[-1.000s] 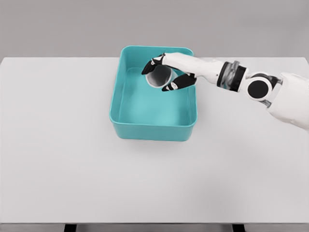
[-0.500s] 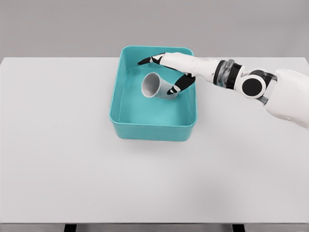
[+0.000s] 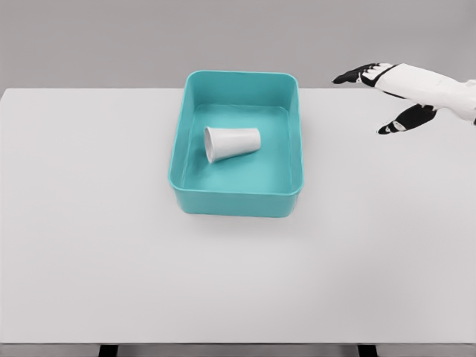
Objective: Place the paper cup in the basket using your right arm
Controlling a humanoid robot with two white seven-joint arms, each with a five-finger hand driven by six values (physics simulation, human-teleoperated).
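White table, grey wall behind. Head view, items: teal basket at centre-rear; paper cup inside it, lying on its side on the floor, long axis approx. left-right, wide mouth to the left. Right hand at far right, above tabletop, fingers spread wide, holding nothing; cup lies well apart to its left. Left arm not in view. Task looks complete.

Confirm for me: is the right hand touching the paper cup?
Apart. The head view shows the right hand open out past the basket, with bare table between them, while the paper cup lies on its side inside the basket.
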